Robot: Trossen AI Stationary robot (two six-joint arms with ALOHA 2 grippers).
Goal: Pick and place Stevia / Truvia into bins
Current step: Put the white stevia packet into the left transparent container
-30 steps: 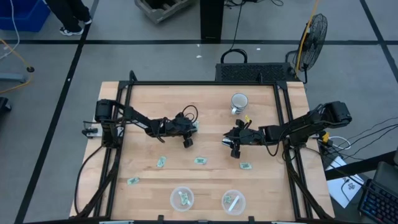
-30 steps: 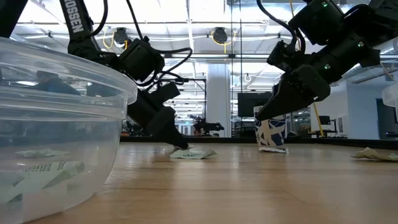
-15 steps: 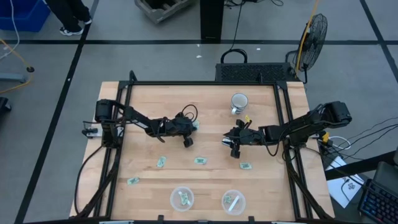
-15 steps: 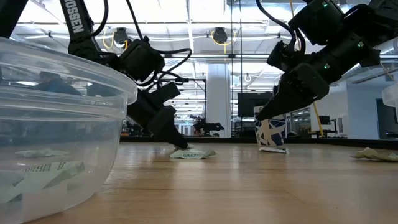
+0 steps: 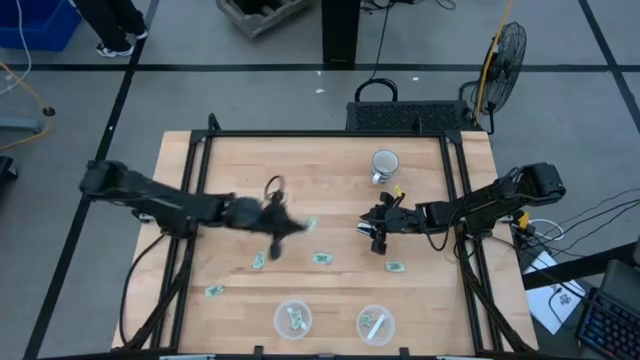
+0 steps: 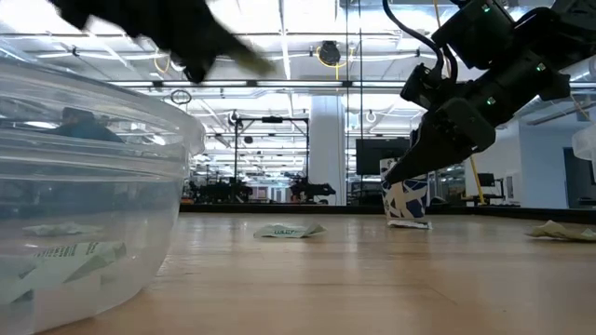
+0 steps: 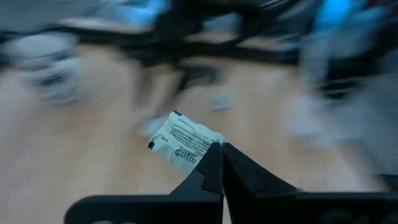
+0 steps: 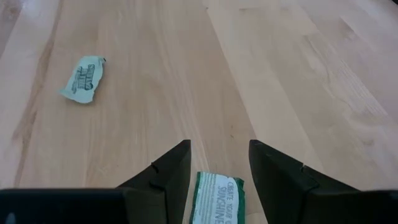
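My left gripper (image 5: 277, 231) is raised above the table's middle, blurred in the high and low views, and shut on one pale green and white Stevia sachet (image 7: 185, 142). My right gripper (image 8: 219, 163) is open and low over the table right of centre. Its fingers stand on either side of a green sachet (image 8: 217, 196) that lies flat on the wood, without touching it. More sachets lie flat on the table (image 5: 259, 260) (image 5: 321, 258) (image 5: 394, 266) (image 5: 214, 291). Two clear round bins (image 5: 293, 318) (image 5: 375, 325) stand at the near edge, each with sachets inside. My left gripper pinches the sachet by one corner (image 7: 202, 155) between its two fingertips. The rest of the sachet sticks out beyond the fingers. It is lifted clear of the table.
A white mug (image 5: 385, 162) stands toward the far edge, right of centre. The left bin's wall (image 6: 102, 186) fills the low view's left side. Bare wood lies between the two grippers and in front of the bins.
My left gripper has risen quickly off the table, where it stood at a sachet, and swung toward the near left; it now carries a sachet in the air. In the low view it has gone from table height to the picture's top.
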